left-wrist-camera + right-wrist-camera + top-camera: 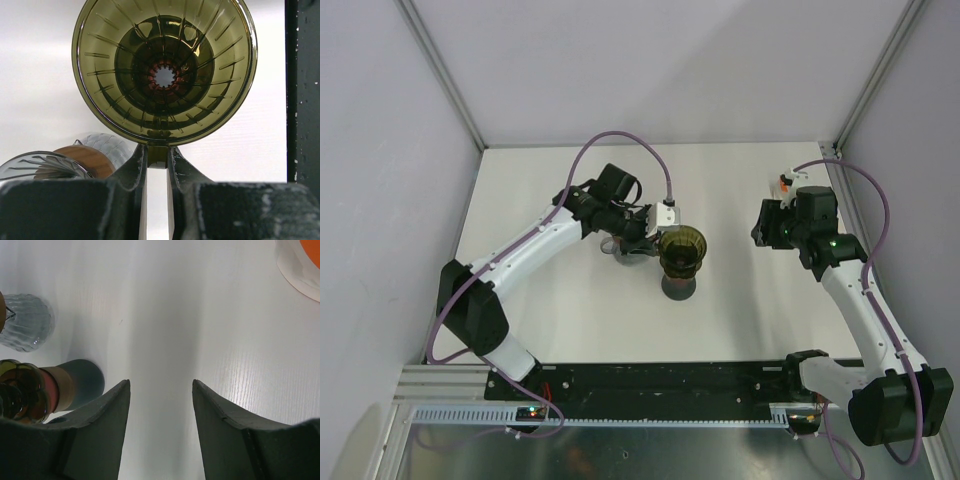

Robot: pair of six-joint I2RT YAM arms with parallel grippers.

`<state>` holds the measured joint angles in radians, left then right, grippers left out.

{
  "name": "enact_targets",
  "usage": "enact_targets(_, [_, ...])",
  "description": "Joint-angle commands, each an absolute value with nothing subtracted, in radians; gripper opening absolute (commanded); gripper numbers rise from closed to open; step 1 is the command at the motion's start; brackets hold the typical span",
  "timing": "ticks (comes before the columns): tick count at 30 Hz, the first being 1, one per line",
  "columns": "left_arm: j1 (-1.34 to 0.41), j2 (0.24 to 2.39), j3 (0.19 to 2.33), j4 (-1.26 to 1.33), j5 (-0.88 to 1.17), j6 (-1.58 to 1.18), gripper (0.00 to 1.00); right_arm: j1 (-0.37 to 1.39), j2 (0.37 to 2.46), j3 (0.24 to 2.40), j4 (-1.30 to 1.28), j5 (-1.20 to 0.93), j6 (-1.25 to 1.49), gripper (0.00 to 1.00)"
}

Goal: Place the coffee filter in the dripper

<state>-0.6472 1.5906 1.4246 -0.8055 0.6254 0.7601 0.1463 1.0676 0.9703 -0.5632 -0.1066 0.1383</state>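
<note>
Olive-green ribbed translucent dripper (164,75), clenched by its rim tab in the left gripper (157,156), could twist loose on so narrow a hold; right gripper (161,390), at 3 o'clock, stands released and empty.

No legible txt, labels, brand marks, nos. or signs in any view. Only candidate is the white round object w/ orange patch (296,264) at the top-right edge of the right wrist view. It's cropped & no letters can be made out on it.
</note>
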Motion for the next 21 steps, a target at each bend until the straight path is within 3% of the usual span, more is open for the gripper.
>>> enact_targets(1, [-0.638,1.566,1.407,-0.79,0.635,0.775,0.0,0.142,1.041,0.971,-0.534,-0.118,0.13,0.58])
enact_targets(4, [-0.639,1.555,1.409,-0.79,0.64,0.775,0.03,0.142,1.042,0.972,-0.532,-0.119,0.129,0.58])
enact_targets(11, [-0.64,1.544,1.418,-0.792,0.633,0.764,0.4,0.142,1.045,0.972,-0.531,-0.123,0.129,0.58])
enact_targets(21, [-0.639,1.515,1.449,-0.791,0.616,0.747,0.71,0.142,1.044,0.972,-0.534,-0.126,0.13,0.58])
